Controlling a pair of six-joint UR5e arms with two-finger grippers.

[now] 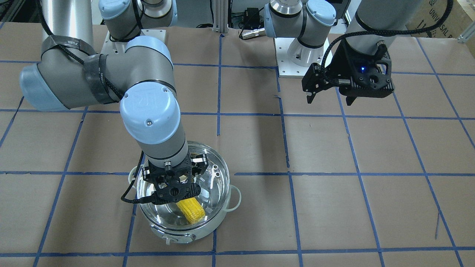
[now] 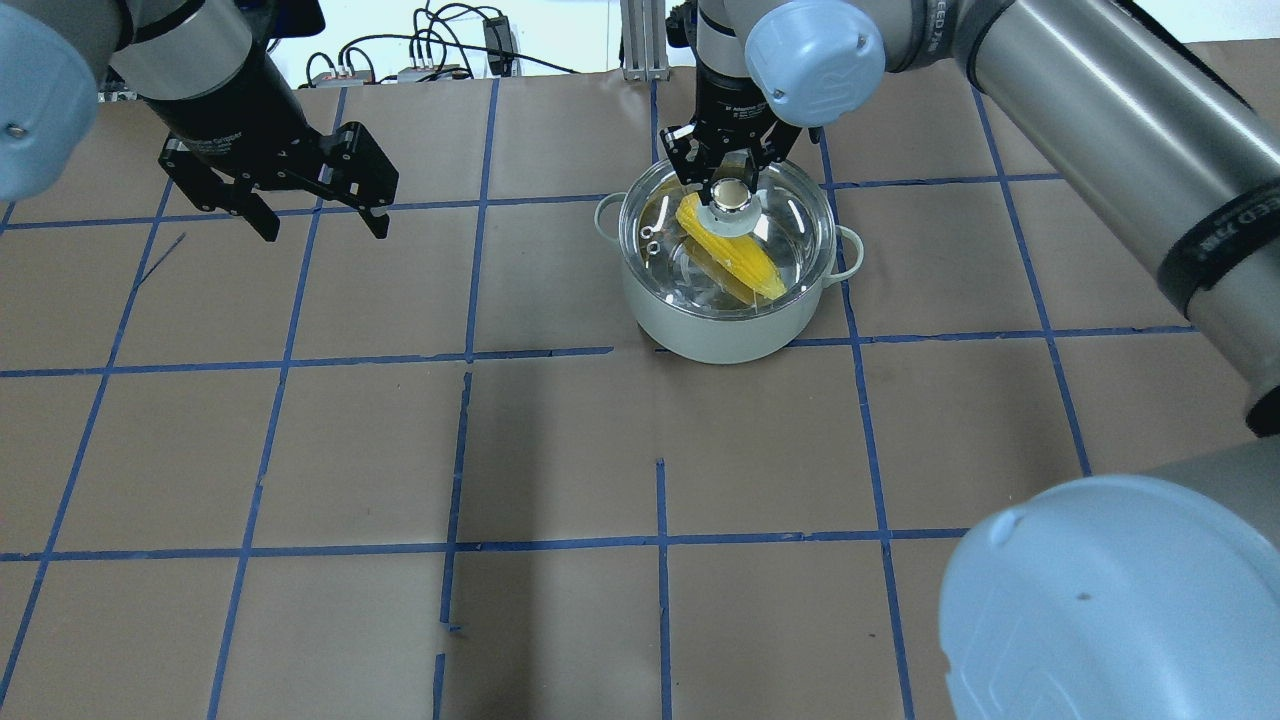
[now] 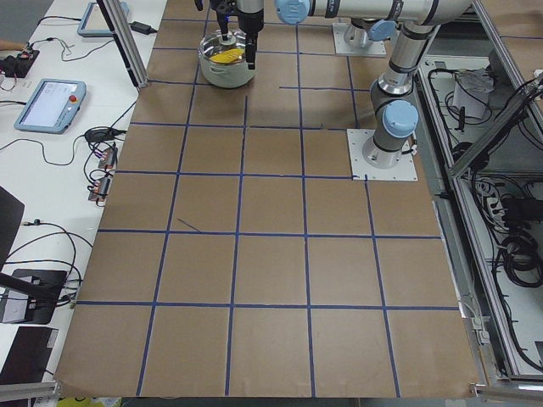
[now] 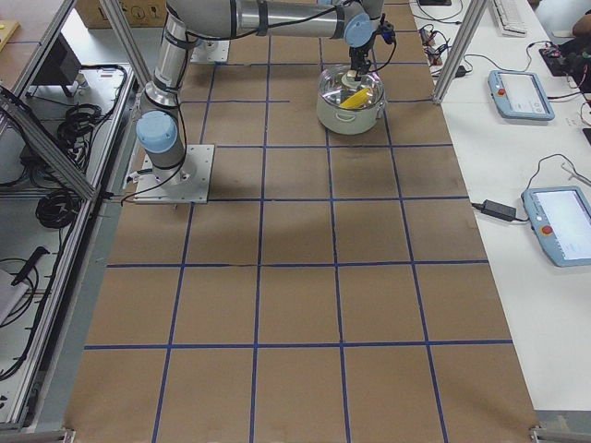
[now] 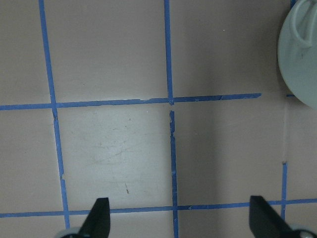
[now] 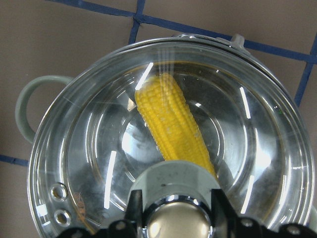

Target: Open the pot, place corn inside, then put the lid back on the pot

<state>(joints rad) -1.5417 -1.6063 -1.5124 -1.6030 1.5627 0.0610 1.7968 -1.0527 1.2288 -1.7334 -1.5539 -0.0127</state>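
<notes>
The steel pot (image 2: 715, 335) with pale green handles stands on the paper-covered table. The yellow corn (image 2: 735, 255) lies slanted inside it, also seen in the right wrist view (image 6: 171, 124). The clear glass lid (image 2: 790, 215) lies over the pot's mouth. My right gripper (image 2: 732, 190) reaches down from above with its fingers against both sides of the lid's knob (image 6: 176, 218). My left gripper (image 2: 325, 232) is open and empty, hovering over bare table well to the left of the pot. The left wrist view shows the pot's edge (image 5: 299, 64) at its top right.
The table (image 2: 560, 450) is brown paper with a blue tape grid. The right arm's wrist (image 1: 152, 115) hangs over the pot in the front-facing view. Tablets and cables (image 3: 51, 102) lie on the side bench beyond the table's far edge.
</notes>
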